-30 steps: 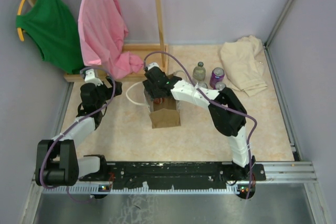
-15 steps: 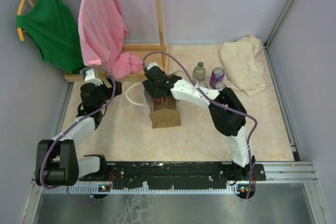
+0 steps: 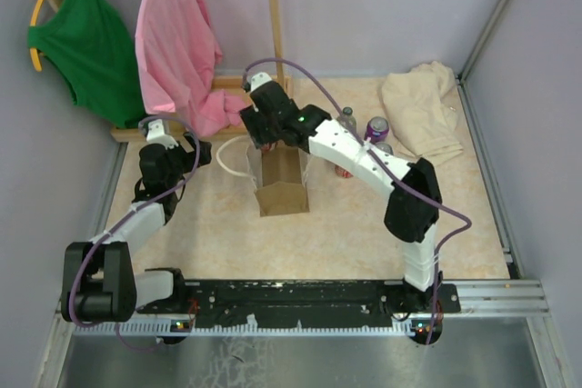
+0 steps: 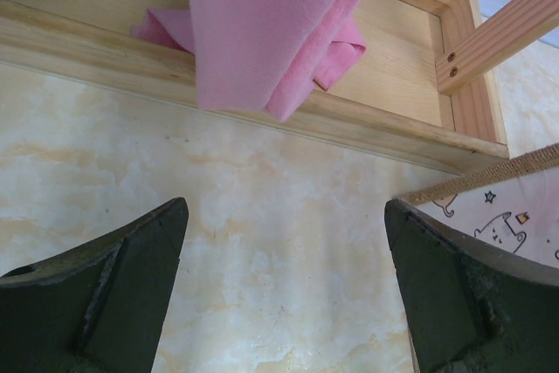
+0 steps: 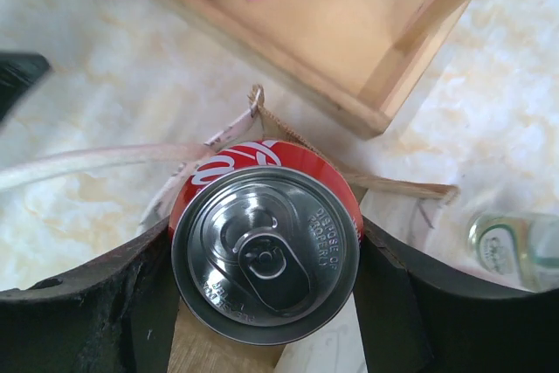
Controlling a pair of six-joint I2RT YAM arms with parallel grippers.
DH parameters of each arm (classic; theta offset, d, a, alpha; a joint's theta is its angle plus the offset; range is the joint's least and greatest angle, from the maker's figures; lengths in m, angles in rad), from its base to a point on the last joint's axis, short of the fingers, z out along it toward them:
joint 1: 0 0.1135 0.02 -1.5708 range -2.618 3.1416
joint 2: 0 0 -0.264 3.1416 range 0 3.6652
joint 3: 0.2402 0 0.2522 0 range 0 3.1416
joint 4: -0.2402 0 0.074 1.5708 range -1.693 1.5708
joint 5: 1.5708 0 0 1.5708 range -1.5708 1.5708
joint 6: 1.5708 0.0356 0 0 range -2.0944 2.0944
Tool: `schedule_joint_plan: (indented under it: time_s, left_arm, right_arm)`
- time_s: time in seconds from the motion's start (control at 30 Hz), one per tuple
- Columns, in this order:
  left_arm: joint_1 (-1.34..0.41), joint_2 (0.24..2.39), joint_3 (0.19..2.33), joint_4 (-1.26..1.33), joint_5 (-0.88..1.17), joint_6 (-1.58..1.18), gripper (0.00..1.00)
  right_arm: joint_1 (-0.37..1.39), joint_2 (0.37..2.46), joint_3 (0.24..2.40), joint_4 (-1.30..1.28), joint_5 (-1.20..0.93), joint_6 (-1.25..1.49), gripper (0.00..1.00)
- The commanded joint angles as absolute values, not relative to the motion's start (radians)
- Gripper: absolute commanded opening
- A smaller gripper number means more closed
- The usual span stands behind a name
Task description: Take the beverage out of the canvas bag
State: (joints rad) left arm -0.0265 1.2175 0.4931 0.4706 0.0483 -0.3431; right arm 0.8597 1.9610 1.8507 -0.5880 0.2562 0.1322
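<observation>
A: Where's the drink?
B: The red can (image 5: pixel 265 251) is clamped in the right gripper (image 5: pixel 266 290). A dark finger (image 5: pixel 96 312) presses against each side, and the silver top and pull tab face the wrist camera.
A: And the bag (image 3: pixel 282 193)?
B: It stands upright on the table (image 4: pixel 279 216) with its mouth open, a white handle (image 5: pixel 83 165) lying out to its left. From above, the gripper sits over the far end of that mouth and hides the can. In the wrist view the bag's tan edge shows just behind the can, so the can is right at the opening. Whether its base is clear of the bag I can't tell.
A: What about the other arm?
B: The left gripper (image 4: pixel 284 281) is well off to the left, over the table, jaws wide apart with only bare marble between them. Its camera catches a corner of the bag at the right edge — tan rim, pale printed outside.
A: Anything else nearby?
B: A bottle (image 3: pixel 345 120) and a purple can (image 3: pixel 376 130) stand to the right of the bag. A pink cloth (image 4: pixel 262 24) hangs down into the wooden rack (image 4: pixel 397 54) beyond.
</observation>
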Motion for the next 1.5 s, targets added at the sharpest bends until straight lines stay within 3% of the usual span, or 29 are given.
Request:
schedule_joint_plan:
  time_s: [0.0, 0.37, 0.5, 0.7, 0.87, 1.03, 1.2, 1.47]
  left_arm:
    - [-0.033, 1.203, 0.519, 0.479, 0.038, -0.337, 1.0]
    - [-0.032, 1.201, 0.512, 0.483, 0.05, -0.348, 1.0]
    - [-0.033, 1.201, 0.512, 0.485, 0.05, -0.341, 1.0]
    - [-0.033, 1.201, 0.512, 0.487, 0.054, -0.344, 1.0]
    - [-0.034, 1.201, 0.509, 0.485, 0.056, -0.342, 1.0]
    - [-0.033, 1.199, 0.509, 0.486, 0.058, -0.344, 1.0]
    - [-0.034, 1.21, 0.51, 0.488, 0.071, -0.351, 1.0]
    - [-0.035, 1.215, 0.506, 0.486, 0.067, -0.348, 1.0]
  right_arm:
    - [0.853, 1.796, 2.008, -0.556, 0.29, 0.093, 0.0]
    - [0.854, 1.536, 1.989, -0.564, 0.591, -0.035, 0.0]
    - [0.843, 1.421, 1.878, -0.557, 0.753, -0.045, 0.0]
    - [0.813, 1.233, 1.627, -0.616, 0.825, 0.075, 0.0]
    - [0.811, 1.084, 1.337, -0.659, 0.825, 0.25, 0.0]
    - [0.78, 1.04, 1.183, -0.711, 0.763, 0.357, 0.0]
    - [0.689, 1.017, 1.031, -0.605, 0.586, 0.381, 0.0]
    - [0.674, 1.073, 0.822, -0.393, 0.536, 0.371, 0.0]
